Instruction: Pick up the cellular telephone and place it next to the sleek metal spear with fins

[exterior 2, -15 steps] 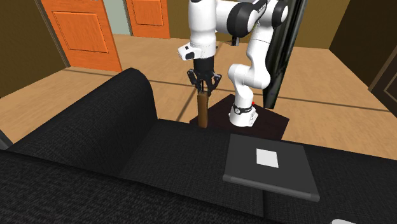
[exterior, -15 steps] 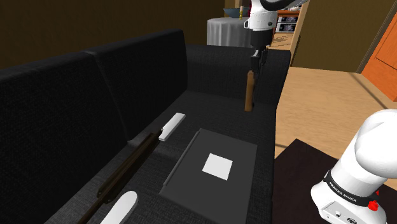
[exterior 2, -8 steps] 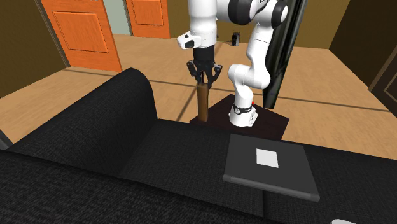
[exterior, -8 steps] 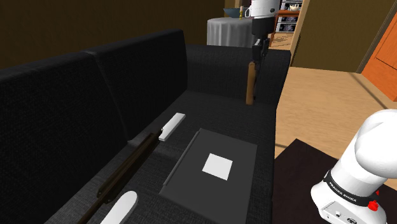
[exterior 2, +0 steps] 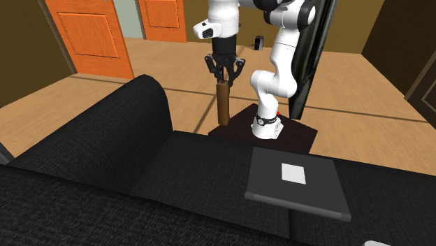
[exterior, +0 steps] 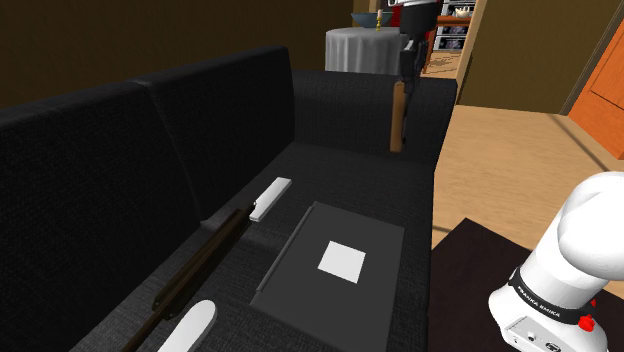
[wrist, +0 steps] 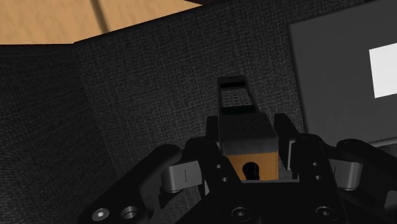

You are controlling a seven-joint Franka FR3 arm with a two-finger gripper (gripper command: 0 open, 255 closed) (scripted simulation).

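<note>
Near the stand (exterior: 470, 250), a flat dark pad (exterior: 330, 255) lies on the sofa seat (exterior: 340, 175). The spear (exterior: 205, 250) lies between pad and backrest (exterior: 150, 140), so the free strip is narrow. At the far end, the gripper (exterior 2: 225, 75) has its jaws clamped on the top of the brown phone (exterior 2: 223, 105), which hangs upright and looks clear of the cushion. This is the transport step. The next move probably calls for a carry toward the stand and a low set-down beside the spear.

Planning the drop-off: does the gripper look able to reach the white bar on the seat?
Probably yes: the gripper holds the phone high, and only bare seat lies between it and the bar.
</note>
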